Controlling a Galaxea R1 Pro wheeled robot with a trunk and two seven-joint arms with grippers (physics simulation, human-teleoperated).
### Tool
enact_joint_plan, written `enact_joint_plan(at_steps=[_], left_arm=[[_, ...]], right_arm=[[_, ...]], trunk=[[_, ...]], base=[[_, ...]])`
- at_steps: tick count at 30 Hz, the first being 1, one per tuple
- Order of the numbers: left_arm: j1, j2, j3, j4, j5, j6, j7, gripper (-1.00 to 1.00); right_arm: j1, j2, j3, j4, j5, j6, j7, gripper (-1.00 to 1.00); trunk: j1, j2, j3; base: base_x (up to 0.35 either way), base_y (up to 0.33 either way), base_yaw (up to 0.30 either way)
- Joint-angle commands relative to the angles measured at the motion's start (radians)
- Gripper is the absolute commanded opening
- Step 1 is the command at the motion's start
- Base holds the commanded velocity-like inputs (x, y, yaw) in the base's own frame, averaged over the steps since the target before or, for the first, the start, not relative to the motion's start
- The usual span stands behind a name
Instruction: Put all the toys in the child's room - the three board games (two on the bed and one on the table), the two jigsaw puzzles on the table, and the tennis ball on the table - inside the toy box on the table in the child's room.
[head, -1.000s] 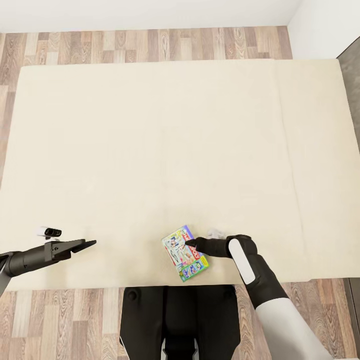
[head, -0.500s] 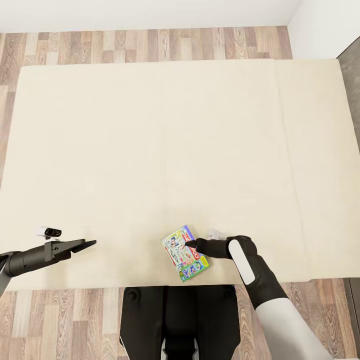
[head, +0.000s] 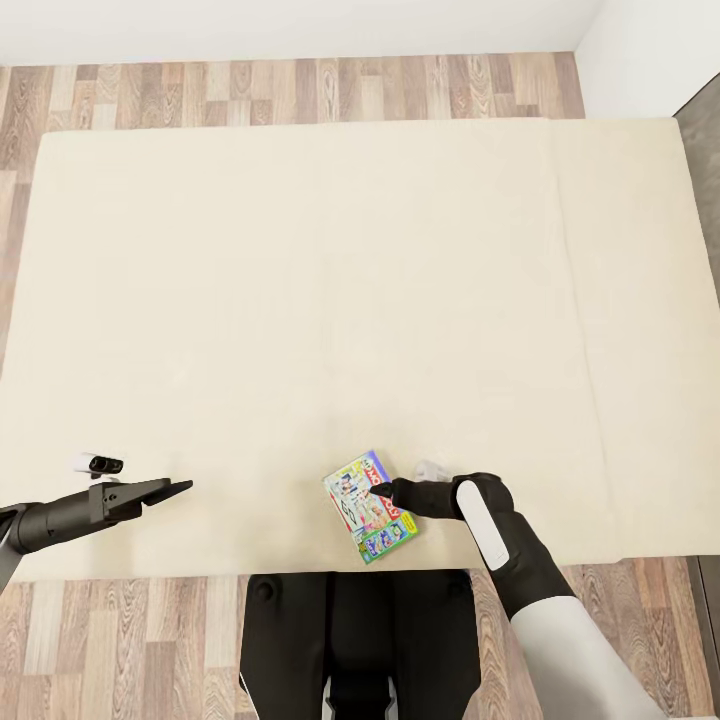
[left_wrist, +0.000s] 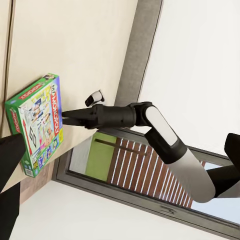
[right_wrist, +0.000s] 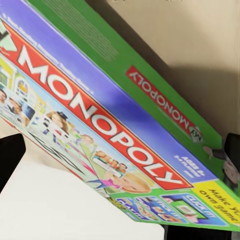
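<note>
A Monopoly board game (head: 362, 505) lies near the front edge of the cream bed (head: 350, 280). My right gripper (head: 380, 490) is open over its right edge, not gripping it. In the left wrist view the board game (left_wrist: 37, 127) lies flat on the bed, the right gripper (left_wrist: 67, 117) at its edge. Close up, its red Monopoly lettering (right_wrist: 100, 115) runs between the fingers (right_wrist: 10, 160). My left gripper (head: 185, 487) hovers open over the bed's front left, holding nothing and well apart from the carton.
Wood-plank floor (head: 300, 90) runs behind the bed and along its front (head: 120, 640). A white wall (head: 650, 50) stands at the back right. My dark base (head: 340, 620) sits against the bed's front edge. A window with a dark frame (left_wrist: 125, 185) shows in the left wrist view.
The board game lies much as before. Neither arm has moved noticeably.
</note>
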Motion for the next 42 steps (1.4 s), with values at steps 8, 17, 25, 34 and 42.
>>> enact_joint_plan(at_steps=[8, 17, 25, 34, 42], left_arm=[[0.0, 0.0, 0.0, 0.0, 0.0, 0.011, -0.004, 1.0], [0.0, 0.0, 0.0, 0.0, 0.0, 0.011, -0.004, 1.0], [0.0, 0.0, 0.0, 0.0, 0.0, 0.011, -0.004, 1.0], [0.0, 0.0, 0.0, 0.0, 0.0, 0.011, -0.004, 1.0], [0.0, 0.0, 0.0, 0.0, 0.0, 0.011, -0.004, 1.0]], right_arm=[[0.0, 0.0, 0.001, 0.0, 0.008, 0.003, 0.006, 1.0], [0.0, 0.001, 0.001, 0.0, 0.007, 0.003, 0.006, 1.0], [0.0, 0.002, 0.001, 0.0, 0.008, 0.003, 0.006, 1.0], [0.0, 0.002, 0.001, 0.0, 0.008, 0.003, 0.006, 1.0], [0.0, 0.002, 0.001, 0.0, 0.008, 0.003, 0.006, 1.0]], trunk=[[0.001, -0.002, -0.001], [0.001, -0.002, -0.001], [0.001, -0.002, -0.001], [0.001, -0.002, -0.001], [0.001, -0.002, -0.001]], base=[[0.0, 0.0, 0.0], [0.0, 0.056, 0.0], [0.0, 0.05, 0.0], [0.0, 0.055, 0.0], [0.0, 0.036, 0.0]])
